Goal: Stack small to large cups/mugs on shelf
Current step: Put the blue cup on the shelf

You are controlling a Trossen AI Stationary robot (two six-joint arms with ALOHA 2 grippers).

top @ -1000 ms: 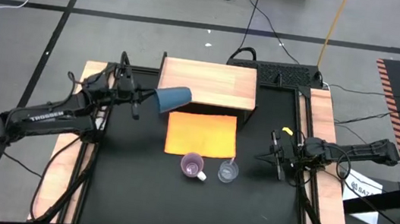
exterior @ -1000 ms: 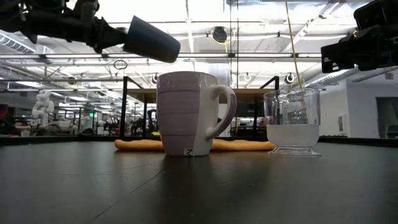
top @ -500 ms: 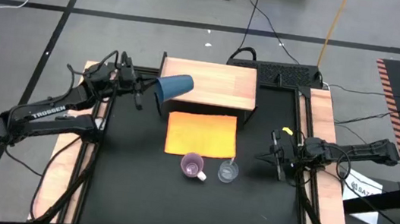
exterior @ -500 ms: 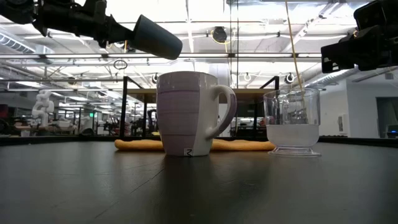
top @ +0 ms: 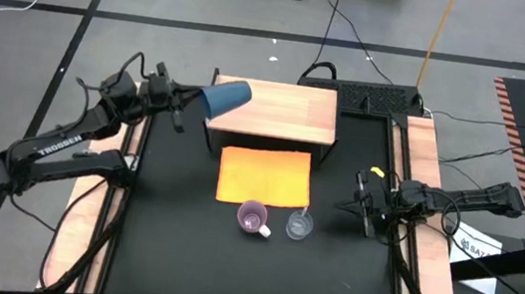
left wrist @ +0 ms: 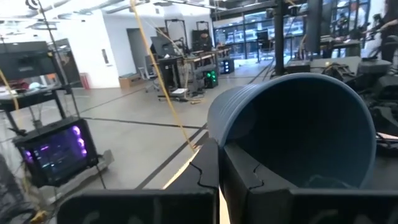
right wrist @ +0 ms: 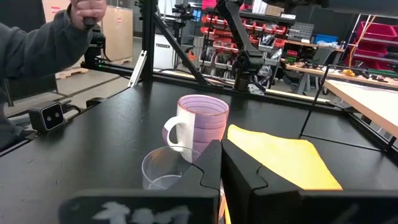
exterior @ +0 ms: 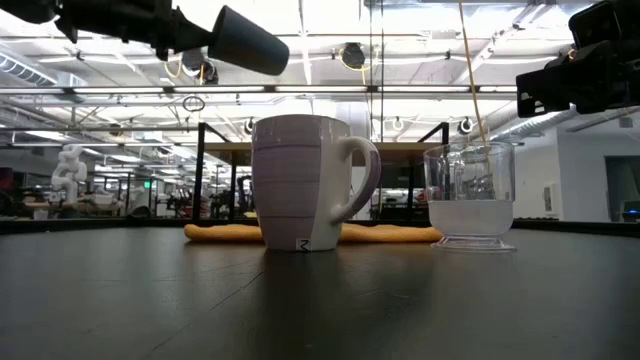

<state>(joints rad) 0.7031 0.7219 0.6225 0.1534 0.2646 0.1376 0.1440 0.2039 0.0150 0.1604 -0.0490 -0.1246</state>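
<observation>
My left gripper is shut on the dark blue tumbler, which lies on its side in the air over the left end of the light wooden shelf. In the low view the tumbler hangs high at the left. The lilac mug and the clear cup stand upright on the black table, near the orange sheet. My right gripper is shut and empty, in the air higher than the clear cup, to its right. My left gripper pinches the tumbler's wall at the rim, one finger inside the mouth and the other outside. The fingers come level from the table's left. The tumbler is lifted clear, on its side, its base pointing toward the table's right.
A black box with cables sits behind the shelf's right end. Wooden side strips border the black table top. A person's sleeve shows beyond the table in the right wrist view.
My left gripper has gone toward the table's far edge and a little up, still shut on the tumbler. The tumbler has gone from over the orange sheet's far left corner to over the shelf's left end, still on its side.
</observation>
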